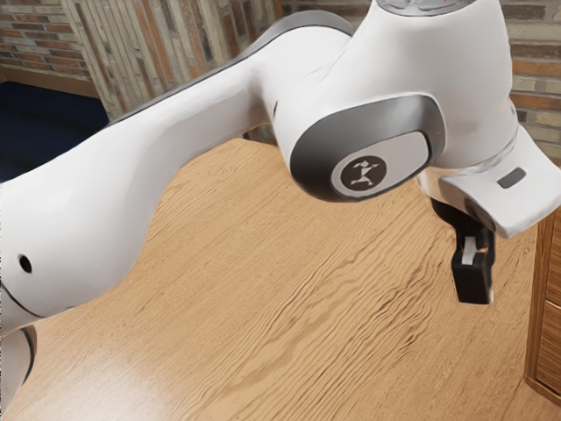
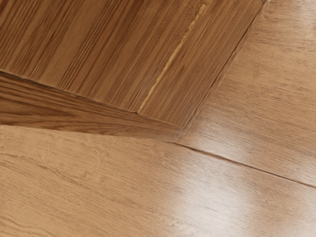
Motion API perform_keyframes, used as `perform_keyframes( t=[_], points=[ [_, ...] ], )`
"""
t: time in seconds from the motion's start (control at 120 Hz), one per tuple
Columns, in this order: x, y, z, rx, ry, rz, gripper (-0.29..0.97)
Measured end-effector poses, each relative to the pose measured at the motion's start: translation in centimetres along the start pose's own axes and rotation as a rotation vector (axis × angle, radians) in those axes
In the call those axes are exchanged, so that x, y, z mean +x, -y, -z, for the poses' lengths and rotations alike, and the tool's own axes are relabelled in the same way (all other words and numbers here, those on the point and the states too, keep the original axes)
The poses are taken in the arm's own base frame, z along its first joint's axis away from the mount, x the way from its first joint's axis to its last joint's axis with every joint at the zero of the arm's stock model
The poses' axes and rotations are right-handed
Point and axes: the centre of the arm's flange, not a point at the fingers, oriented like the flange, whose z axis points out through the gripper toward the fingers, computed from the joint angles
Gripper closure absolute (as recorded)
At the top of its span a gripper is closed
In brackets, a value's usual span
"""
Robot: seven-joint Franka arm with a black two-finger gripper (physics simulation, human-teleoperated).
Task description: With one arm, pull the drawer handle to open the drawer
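Observation:
A wooden drawer cabinet (image 1: 546,303) stands at the exterior view's right edge, where a narrow strip of its side and a horizontal seam can be seen. My black gripper (image 1: 474,282) hangs just above the tabletop, a short way to the exterior view's left of the cabinet and not touching it. I see it edge-on. In the wrist view the cabinet (image 2: 98,49) lies ahead of my hand, with one corner near the middle. A thin light seam (image 2: 170,61) runs across its wooden face.
The light wooden table (image 1: 289,289) stretches under my arm, and in the wrist view the table (image 2: 148,197) lies under my hand. My white arm (image 1: 175,193) crosses from the exterior view's left. A brick wall (image 1: 44,39) stands behind.

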Motion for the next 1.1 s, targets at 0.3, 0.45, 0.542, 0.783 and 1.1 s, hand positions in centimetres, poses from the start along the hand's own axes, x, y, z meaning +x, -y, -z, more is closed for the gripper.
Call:
perform_keyframes(
  t=[0.3, 0.45, 0.542, 0.783, 1.1],
  points=[
    [6.1, -4.7, 0.4, 0.069, -0.114, -0.381, 0.00],
    [8.0, -7.3, 2.0, 0.094, -0.155, -0.520, 0.00],
    [9.1, -9.2, 3.2, 0.106, -0.176, -0.596, 0.00],
    [10.1, -9.4, 2.3, 0.120, -0.206, -0.695, 0.00],
    [11.4, -8.9, -0.6, 0.125, -0.267, -0.773, 0.00]
  ],
)
